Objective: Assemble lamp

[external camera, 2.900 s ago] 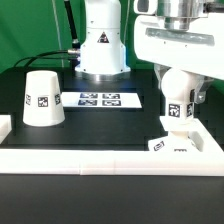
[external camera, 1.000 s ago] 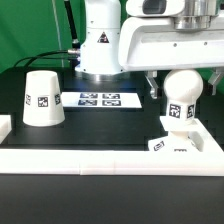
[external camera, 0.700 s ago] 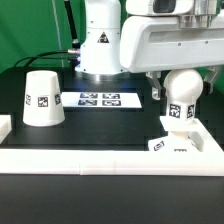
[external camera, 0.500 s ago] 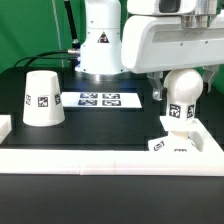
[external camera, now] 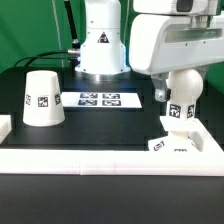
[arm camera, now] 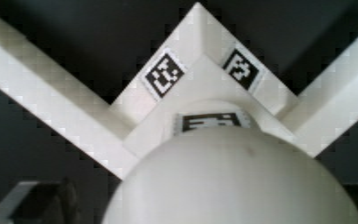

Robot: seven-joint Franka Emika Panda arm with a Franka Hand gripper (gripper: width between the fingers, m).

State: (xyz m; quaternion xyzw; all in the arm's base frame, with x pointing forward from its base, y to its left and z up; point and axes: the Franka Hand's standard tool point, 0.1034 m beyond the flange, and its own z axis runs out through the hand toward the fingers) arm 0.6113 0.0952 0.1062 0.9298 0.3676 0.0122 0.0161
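The round bulb (external camera: 184, 88) stands upright on its stem in the low square base (external camera: 176, 146) at the exterior view's right front. My gripper (external camera: 186, 80) hangs just over the bulb, mostly hidden by my wrist body. One dark finger (external camera: 160, 95) shows beside the bulb, apart from it, so the jaws look open and empty. In the wrist view the bulb (arm camera: 220, 180) fills the near part, with the stem's tag (arm camera: 211, 122) and the tagged base (arm camera: 202, 70) beyond it. The tapered shade (external camera: 42, 98) stands mouth down at the left.
The marker board (external camera: 100, 99) lies at the table's middle back. A white rail (external camera: 100, 160) runs along the front and turns up at both sides; the base sits in its right corner (arm camera: 51, 90). The robot's pedestal (external camera: 100, 45) stands behind.
The gripper, earlier closed around the bulb, has let go. In the last second the wrist body has turned in place. The lamp parts have not moved.
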